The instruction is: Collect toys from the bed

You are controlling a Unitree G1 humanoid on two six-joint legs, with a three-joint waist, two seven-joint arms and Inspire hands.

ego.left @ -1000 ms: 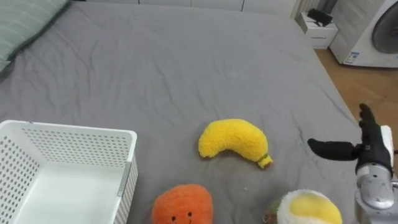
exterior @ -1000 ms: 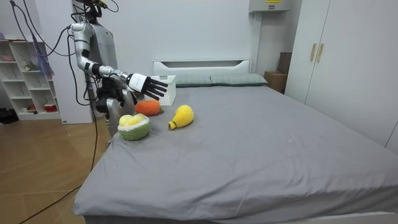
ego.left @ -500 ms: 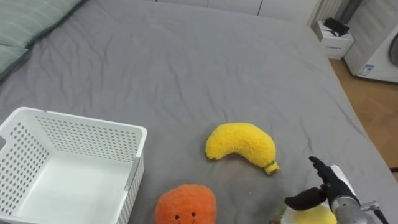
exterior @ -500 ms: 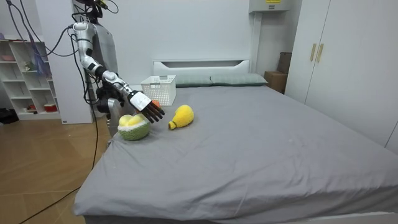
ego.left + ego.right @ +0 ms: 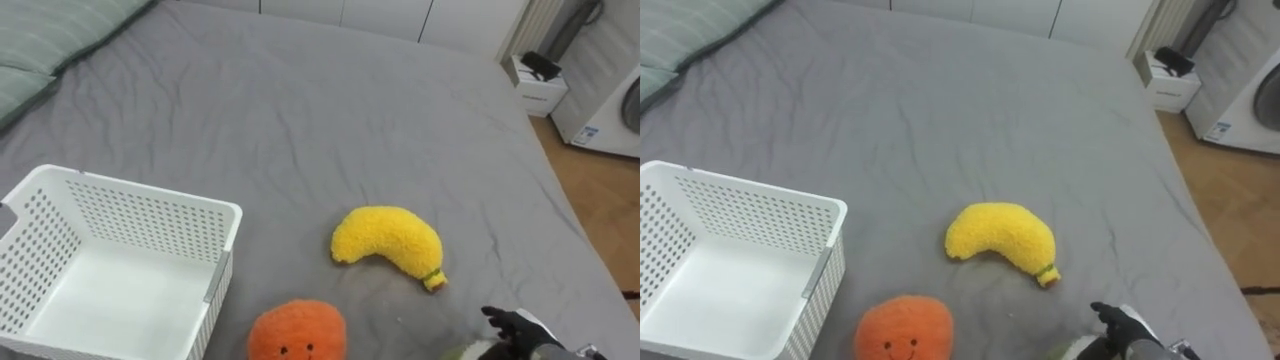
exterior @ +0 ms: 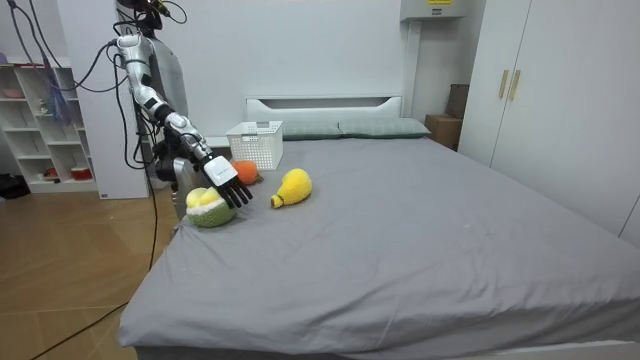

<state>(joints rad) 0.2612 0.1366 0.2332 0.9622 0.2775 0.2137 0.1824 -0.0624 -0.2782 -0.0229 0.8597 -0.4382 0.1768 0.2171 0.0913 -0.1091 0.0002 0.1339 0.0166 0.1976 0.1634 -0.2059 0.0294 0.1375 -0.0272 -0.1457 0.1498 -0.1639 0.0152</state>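
Three plush toys lie on the grey bed [image 5: 300,110]. A yellow banana [image 5: 388,243] [image 6: 292,187] rests in the middle. An orange round toy [image 5: 297,331] [image 6: 244,171] sits nearer me, next to the white basket [image 5: 150,190] [image 6: 255,143], which holds nothing. A green-and-yellow fruit toy [image 6: 207,207] lies at the bed's near corner. My right hand [image 5: 515,328] [image 6: 225,182] hangs over that toy with straight fingers pointing down, and I cannot tell whether they touch it.
A green striped pillow [image 5: 40,50] lies at the far left of the bed. Beyond the bed's right edge are wooden floor, a small white unit [image 5: 538,68] and a white appliance [image 5: 600,110]. I stand at the bed's corner beside a shelf [image 6: 40,130].
My right hand has come down from above the bed, towards me, to the green-and-yellow toy. The eye view has shifted a little; the toys and basket lie as before.
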